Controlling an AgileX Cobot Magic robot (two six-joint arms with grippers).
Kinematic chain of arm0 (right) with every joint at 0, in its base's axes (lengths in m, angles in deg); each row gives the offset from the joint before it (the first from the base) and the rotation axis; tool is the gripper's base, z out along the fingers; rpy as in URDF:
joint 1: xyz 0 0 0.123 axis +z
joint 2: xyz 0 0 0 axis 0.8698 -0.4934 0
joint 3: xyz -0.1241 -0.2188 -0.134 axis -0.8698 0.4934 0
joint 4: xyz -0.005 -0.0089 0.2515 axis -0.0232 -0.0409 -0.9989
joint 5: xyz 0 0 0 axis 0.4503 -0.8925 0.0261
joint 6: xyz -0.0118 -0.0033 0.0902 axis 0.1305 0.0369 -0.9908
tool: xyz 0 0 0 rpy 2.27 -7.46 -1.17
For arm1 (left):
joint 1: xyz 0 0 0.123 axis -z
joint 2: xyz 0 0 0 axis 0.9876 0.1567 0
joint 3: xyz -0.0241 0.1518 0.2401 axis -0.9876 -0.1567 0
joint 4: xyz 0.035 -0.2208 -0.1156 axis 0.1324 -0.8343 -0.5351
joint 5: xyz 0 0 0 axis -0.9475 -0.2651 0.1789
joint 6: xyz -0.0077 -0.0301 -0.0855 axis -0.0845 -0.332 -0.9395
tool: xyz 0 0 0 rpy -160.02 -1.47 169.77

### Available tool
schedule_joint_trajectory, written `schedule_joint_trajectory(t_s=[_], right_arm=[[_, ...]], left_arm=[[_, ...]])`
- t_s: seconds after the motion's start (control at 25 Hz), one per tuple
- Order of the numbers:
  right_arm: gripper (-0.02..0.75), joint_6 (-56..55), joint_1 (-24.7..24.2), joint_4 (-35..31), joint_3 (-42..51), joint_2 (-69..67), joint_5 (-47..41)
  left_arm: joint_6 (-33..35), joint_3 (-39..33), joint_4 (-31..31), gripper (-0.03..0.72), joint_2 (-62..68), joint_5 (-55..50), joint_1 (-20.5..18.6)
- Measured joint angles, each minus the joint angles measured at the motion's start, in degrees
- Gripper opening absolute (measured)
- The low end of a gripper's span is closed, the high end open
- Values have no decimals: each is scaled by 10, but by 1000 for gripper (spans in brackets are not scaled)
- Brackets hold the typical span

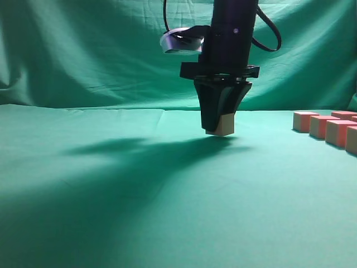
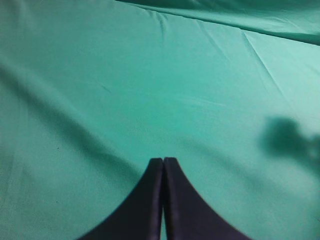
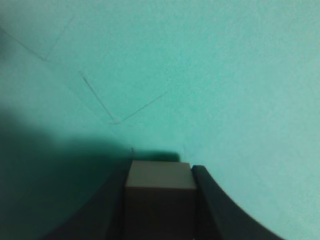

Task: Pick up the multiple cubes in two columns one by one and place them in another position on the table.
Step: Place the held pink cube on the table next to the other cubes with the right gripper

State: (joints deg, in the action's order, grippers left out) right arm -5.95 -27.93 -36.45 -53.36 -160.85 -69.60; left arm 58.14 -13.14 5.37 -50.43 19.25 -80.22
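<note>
My right gripper (image 1: 219,129) hangs over the middle of the green table (image 1: 111,195), pointing down, shut on one cube (image 1: 225,125) whose tan side shows below the black fingers. The right wrist view shows that cube (image 3: 160,186) wedged between both fingers just above the cloth. Several more cubes (image 1: 326,127), pinkish-red on top with tan sides, stand in rows at the far right edge. My left gripper (image 2: 163,161) is shut with nothing in it, over bare cloth; it does not show in the exterior view.
A draped green backdrop (image 1: 83,50) rises behind the table. The right arm's shadow (image 1: 128,151) falls leftward across the cloth. Creases (image 3: 100,100) mark the cloth under the right gripper.
</note>
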Motion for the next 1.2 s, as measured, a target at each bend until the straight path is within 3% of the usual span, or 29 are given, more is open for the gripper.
schedule_joint_trajectory(t_s=[0.68,0.92,1.08,1.12,1.2], right_arm=[[255,-2,0,-21,-1,-11,-3],[616,-2,0,-21,-44,-17,-41],[644,-13,0,-14,-124,-17,-94],[683,-21,0,-9,-144,-17,-100],[669,-43,0,9,-183,-16,-104]], left_arm=[[0,0,0,0,0,0,0],[0,0,0,0,0,0,0],[0,0,0,0,0,0,0],[0,0,0,0,0,0,0],[0,0,0,0,0,0,0]])
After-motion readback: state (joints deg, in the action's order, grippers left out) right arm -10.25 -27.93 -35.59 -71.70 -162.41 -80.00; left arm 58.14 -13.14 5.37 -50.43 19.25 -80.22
